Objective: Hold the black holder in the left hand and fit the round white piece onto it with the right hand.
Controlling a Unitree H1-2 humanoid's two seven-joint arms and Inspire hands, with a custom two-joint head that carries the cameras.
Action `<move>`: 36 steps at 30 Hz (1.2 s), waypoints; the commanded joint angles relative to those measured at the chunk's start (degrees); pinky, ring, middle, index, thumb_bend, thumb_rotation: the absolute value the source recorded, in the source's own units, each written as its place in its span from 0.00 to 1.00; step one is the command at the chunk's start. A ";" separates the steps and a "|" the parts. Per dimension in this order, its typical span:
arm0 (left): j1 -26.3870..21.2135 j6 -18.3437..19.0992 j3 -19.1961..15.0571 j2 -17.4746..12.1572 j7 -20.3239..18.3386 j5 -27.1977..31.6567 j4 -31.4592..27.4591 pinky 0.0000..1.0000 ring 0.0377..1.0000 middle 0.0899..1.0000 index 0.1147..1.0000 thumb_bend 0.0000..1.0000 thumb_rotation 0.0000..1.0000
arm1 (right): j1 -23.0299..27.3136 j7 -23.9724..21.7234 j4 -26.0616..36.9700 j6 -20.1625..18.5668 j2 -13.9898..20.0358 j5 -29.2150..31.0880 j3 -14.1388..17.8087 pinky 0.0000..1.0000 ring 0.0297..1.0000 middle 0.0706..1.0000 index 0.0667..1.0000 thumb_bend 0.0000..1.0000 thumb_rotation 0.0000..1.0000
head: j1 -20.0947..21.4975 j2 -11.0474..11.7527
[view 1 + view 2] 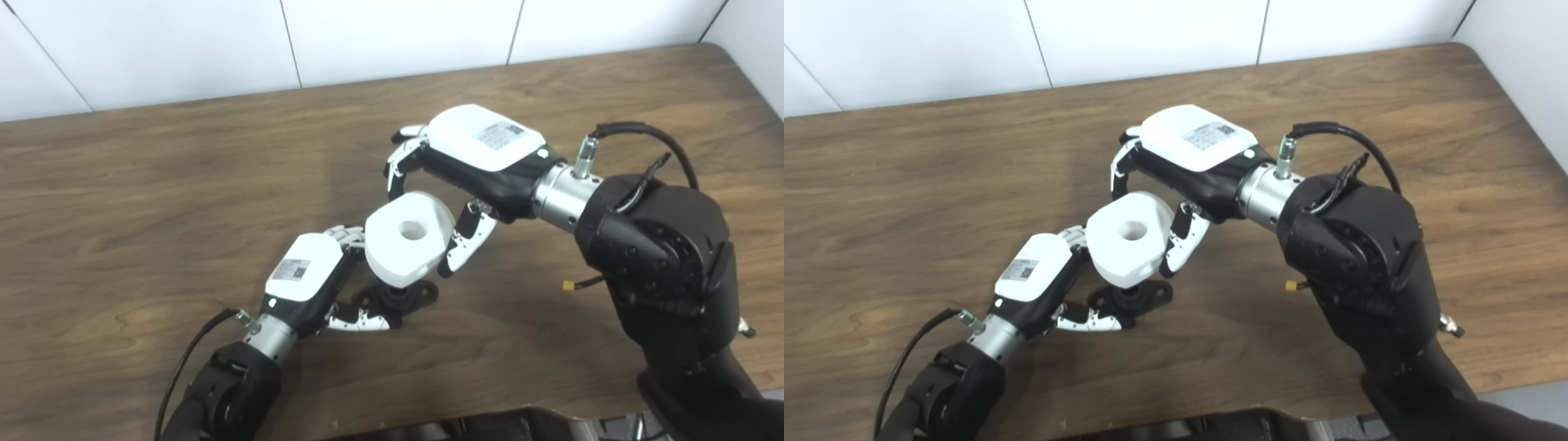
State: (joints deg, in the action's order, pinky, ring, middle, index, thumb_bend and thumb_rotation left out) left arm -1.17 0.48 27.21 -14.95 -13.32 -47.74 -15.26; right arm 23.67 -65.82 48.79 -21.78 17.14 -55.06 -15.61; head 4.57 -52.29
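white, rigid round piece point(408, 237) (likely light) sits between right hand point(471, 165) fingers, over the left hand point(306, 275)-held black holder point(398, 298), mid-tabletop.

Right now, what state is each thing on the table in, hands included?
Black holder: on the table, gripped by the left hand.
Round white piece: on top of the holder, tilted, hole facing up.
Left hand: shut on the holder.
Right hand: fingers around the white piece.

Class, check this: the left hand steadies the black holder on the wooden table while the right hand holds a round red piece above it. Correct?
Not quite: the left eye view shows the round piece is white, not red. The rest stands.
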 commanded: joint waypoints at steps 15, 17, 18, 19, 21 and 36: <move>1.10 4.76 0.90 0.85 -6.30 -1.27 0.99 0.86 0.85 0.75 0.42 0.52 0.05 | -0.32 -1.06 1.00 1.55 0.50 0.87 -1.47 0.78 0.92 0.76 0.45 0.52 0.13 | -0.12 -1.04; 1.18 4.47 0.86 0.97 -5.93 -1.09 1.13 0.86 0.84 0.75 0.42 0.52 0.05 | -0.54 -0.63 0.78 1.82 0.47 0.90 -1.69 0.78 0.92 0.77 0.45 0.52 0.13 | -0.32 -1.08; 1.21 4.38 0.82 1.02 -5.81 -0.99 1.18 0.85 0.84 0.75 0.42 0.52 0.05 | -0.63 -0.34 0.68 1.96 0.44 0.97 -1.75 0.78 0.92 0.76 0.44 0.52 0.13 | -0.32 -1.08; 1.22 4.43 0.78 1.05 -5.83 -0.95 1.19 0.85 0.84 0.75 0.42 0.52 0.05 | -0.73 0.13 0.52 2.18 0.41 1.19 -1.77 0.77 0.92 0.76 0.44 0.52 0.13 | -0.32 -1.08; 1.23 4.55 0.74 1.15 -5.83 -1.04 1.15 0.85 0.84 0.75 0.42 0.52 0.05 | -0.82 0.95 0.06 2.80 0.53 1.48 -1.83 0.76 0.91 0.76 0.44 0.52 0.13 | -0.38 -1.15; 1.52 4.68 0.68 1.33 -5.66 -1.18 0.76 0.85 0.84 0.75 0.42 0.52 0.05 | -2.26 3.83 -2.17 7.13 -0.16 1.65 -1.55 0.78 0.90 0.75 0.45 0.52 0.13 | -0.16 -1.01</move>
State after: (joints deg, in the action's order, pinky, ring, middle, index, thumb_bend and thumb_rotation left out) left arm -1.31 3.04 27.13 -13.31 -15.41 -48.98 -16.37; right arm 20.61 -64.06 45.56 -15.82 17.31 -53.15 -17.78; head 4.39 -53.26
